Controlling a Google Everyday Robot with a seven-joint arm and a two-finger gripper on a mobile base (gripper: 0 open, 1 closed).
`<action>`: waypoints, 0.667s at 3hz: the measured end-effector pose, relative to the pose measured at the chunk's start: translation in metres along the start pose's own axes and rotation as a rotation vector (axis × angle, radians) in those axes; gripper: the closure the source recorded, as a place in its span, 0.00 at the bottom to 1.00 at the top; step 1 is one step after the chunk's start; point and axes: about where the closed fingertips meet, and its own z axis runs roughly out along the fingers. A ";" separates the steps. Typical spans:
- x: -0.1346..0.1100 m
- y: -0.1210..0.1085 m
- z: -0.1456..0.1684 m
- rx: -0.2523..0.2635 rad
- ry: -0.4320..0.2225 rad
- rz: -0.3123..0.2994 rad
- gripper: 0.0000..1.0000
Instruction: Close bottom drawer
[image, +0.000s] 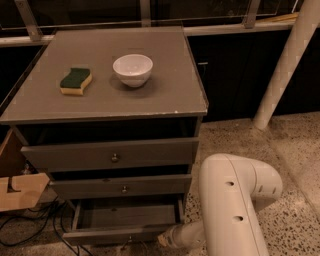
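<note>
Starting left: cardboard box (20, 192) sits beside the grey cabinet (100, 102). On top, a green-and-yellow sponge (75, 81), then a white bowl (132, 69), apart. Bottom drawer (127, 216) stands pulled out, inside showing. My gripper (165, 240) is low, right at that drawer's front right corner; open or closed, cannot tell. My white arm (235, 200) bulks to the right.

Dim, warm light falls on a speckled floor (295, 165), a grey cabinet (175, 75) against dark windows (85, 10), and a slanting white pillar (285, 70). The gripper (165, 240) sits low before the cabinet.
</note>
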 end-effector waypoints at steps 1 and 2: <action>0.000 0.000 0.000 0.000 0.000 0.000 1.00; -0.033 -0.001 -0.004 0.021 -0.084 0.001 1.00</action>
